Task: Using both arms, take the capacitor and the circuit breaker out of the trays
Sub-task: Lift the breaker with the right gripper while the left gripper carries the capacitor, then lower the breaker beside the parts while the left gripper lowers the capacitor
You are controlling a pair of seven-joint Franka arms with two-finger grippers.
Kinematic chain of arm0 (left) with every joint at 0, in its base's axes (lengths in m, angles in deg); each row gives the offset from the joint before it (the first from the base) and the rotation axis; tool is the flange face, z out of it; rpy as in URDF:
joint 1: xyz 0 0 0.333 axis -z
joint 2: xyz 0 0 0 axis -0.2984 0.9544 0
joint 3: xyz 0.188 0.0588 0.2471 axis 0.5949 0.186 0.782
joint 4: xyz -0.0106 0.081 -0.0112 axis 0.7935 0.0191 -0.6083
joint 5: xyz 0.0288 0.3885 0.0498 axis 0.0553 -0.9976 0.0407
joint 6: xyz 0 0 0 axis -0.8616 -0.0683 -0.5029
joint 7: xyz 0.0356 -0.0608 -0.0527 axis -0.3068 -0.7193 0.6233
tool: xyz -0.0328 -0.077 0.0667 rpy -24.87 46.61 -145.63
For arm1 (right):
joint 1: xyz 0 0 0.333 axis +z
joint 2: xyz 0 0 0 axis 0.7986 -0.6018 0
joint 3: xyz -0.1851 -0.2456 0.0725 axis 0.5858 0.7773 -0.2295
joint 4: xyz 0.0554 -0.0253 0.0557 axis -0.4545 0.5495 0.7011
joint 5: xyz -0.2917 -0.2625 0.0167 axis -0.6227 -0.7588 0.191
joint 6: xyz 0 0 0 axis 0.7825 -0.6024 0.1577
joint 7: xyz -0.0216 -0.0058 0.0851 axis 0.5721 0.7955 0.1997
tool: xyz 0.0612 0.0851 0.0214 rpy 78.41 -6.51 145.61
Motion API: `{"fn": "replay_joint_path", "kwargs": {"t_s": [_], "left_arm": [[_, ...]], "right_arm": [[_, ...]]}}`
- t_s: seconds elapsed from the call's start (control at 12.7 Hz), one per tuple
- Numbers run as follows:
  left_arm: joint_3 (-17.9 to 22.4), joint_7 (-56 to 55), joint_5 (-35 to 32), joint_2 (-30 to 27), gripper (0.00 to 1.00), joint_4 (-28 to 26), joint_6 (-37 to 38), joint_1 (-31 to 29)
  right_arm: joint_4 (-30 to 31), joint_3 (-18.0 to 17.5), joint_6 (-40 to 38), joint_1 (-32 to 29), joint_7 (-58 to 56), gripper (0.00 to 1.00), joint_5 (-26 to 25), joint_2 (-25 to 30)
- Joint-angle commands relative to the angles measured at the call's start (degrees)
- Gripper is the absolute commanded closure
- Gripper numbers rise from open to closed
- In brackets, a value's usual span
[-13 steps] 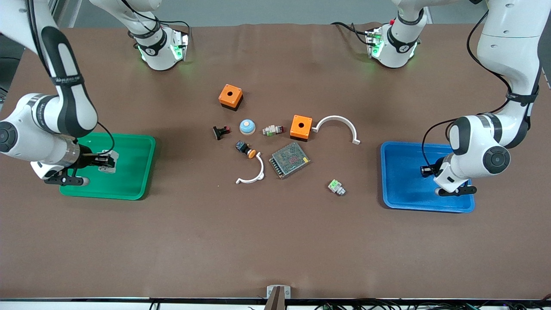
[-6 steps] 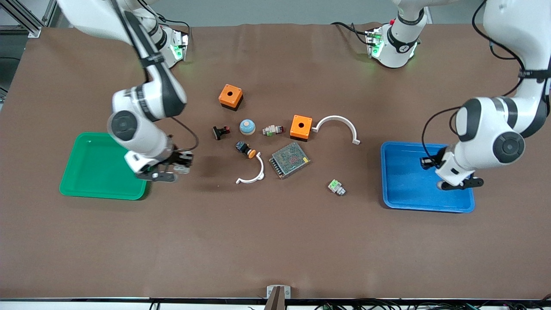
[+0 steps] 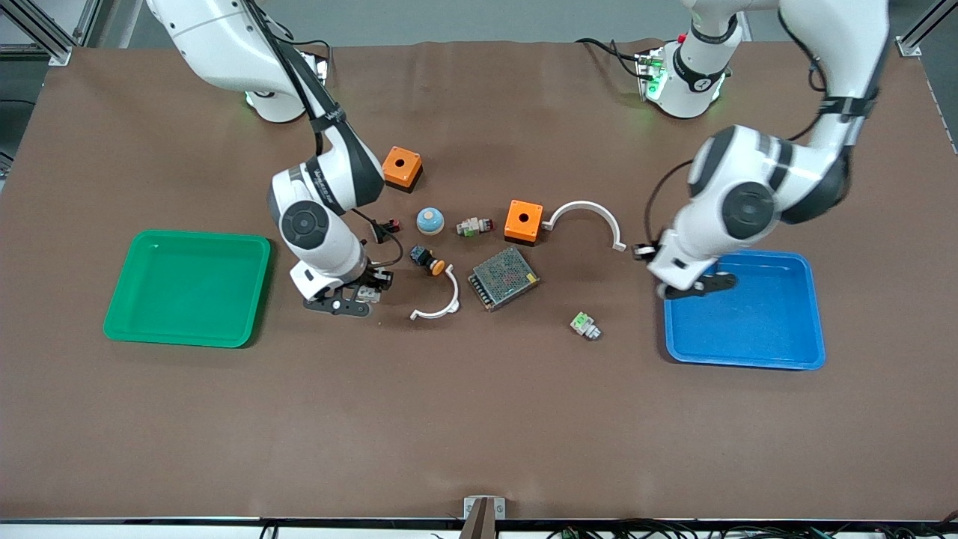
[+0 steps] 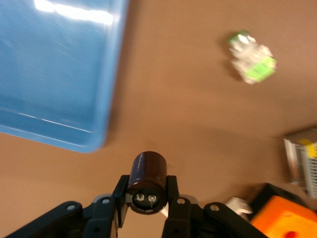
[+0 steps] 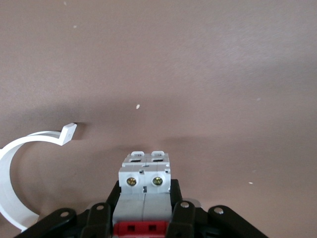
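Note:
My left gripper (image 3: 642, 251) is shut on the capacitor (image 4: 147, 179), a stubby black cylinder, seen in the left wrist view between the fingers (image 4: 119, 197). It hangs over the bare table just off the blue tray (image 3: 748, 329), near one end of the large white arc (image 3: 585, 215). My right gripper (image 3: 368, 289) is shut on the breaker (image 5: 145, 184), a white-grey block with a red face. It is low over the table between the green tray (image 3: 187, 288) and the small white arc (image 3: 438, 301). Both trays are empty.
In the middle lie two orange boxes (image 3: 401, 166) (image 3: 523, 220), a blue-white dome (image 3: 430, 219), a black-and-red clip (image 3: 385, 225), an orange-capped push button (image 3: 427, 260), a metal mesh box (image 3: 503, 278), and two white-and-green modules (image 3: 584, 325) (image 3: 475, 225).
My right gripper has carried the breaker from over the green tray toward the table's middle. My left gripper has carried the capacitor from over the blue tray past its edge toward the middle.

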Motion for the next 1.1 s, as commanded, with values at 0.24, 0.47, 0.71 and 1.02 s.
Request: {"fn": "replay_joint_path", "kwargs": {"t_s": [0.24,0.47,0.71,1.02], "left_arm": [[-1.5,-9.9,-1.3,5.7,0.87,-5.0,-13.7,5.3],[-1.5,-14.1,-6.2,9.0,0.87,-6.5,-17.7,6.2],[-1.5,-16.1,-9.2,11.3,0.85,-6.6,-19.1,6.7],[-1.5,-16.1,-9.3,12.0,0.82,-6.7,-19.9,6.9]], "right_arm": [[-1.3,0.7,3.7,2.2,3.5,1.0,1.1,-4.0],[-2.2,0.7,3.9,2.4,3.4,0.74,1.1,-5.2],[-4.1,0.7,2.7,1.6,3.0,0.0,1.8,-5.2],[-15.3,1.1,-11.8,-1.7,1.9,0.0,2.4,-4.4]]}}
